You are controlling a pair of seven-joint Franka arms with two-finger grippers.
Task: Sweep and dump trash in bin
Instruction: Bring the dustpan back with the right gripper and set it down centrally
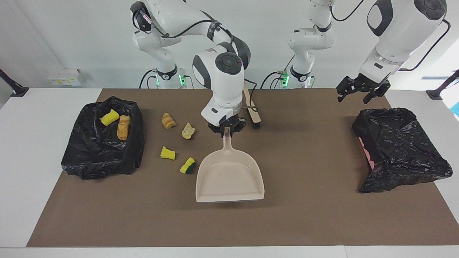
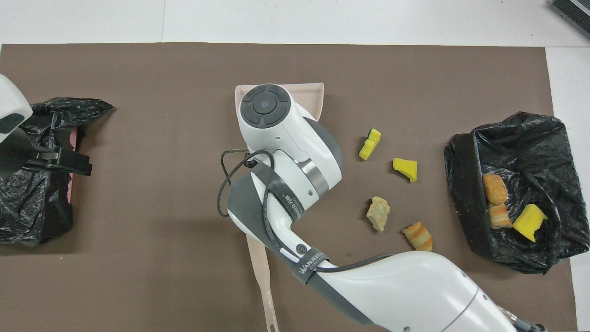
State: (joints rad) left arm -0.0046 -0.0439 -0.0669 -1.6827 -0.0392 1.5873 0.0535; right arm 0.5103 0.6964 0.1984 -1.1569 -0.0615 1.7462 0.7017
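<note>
My right gripper (image 1: 226, 132) is shut on the handle of the beige dustpan (image 1: 229, 175) near the middle of the mat, its pan pointing away from the robots. In the overhead view the arm covers all but the dustpan's rim (image 2: 318, 96). Loose trash lies between the pan and the bin (image 1: 102, 150): a yellow-green sponge piece (image 1: 187, 165), a yellow piece (image 1: 167, 153), a pale lump (image 1: 187, 130) and a bread lump (image 1: 168, 120). More trash (image 2: 495, 189) lies inside the bin (image 2: 461, 184). The left gripper (image 1: 358, 96) waits open in the air.
The beige brush (image 1: 253, 114) lies on the mat nearer to the robots than the dustpan, partly hidden by the right arm; its handle (image 2: 262, 276) shows in the overhead view. A second black bag (image 1: 401, 150) sits at the left arm's end, below the left gripper.
</note>
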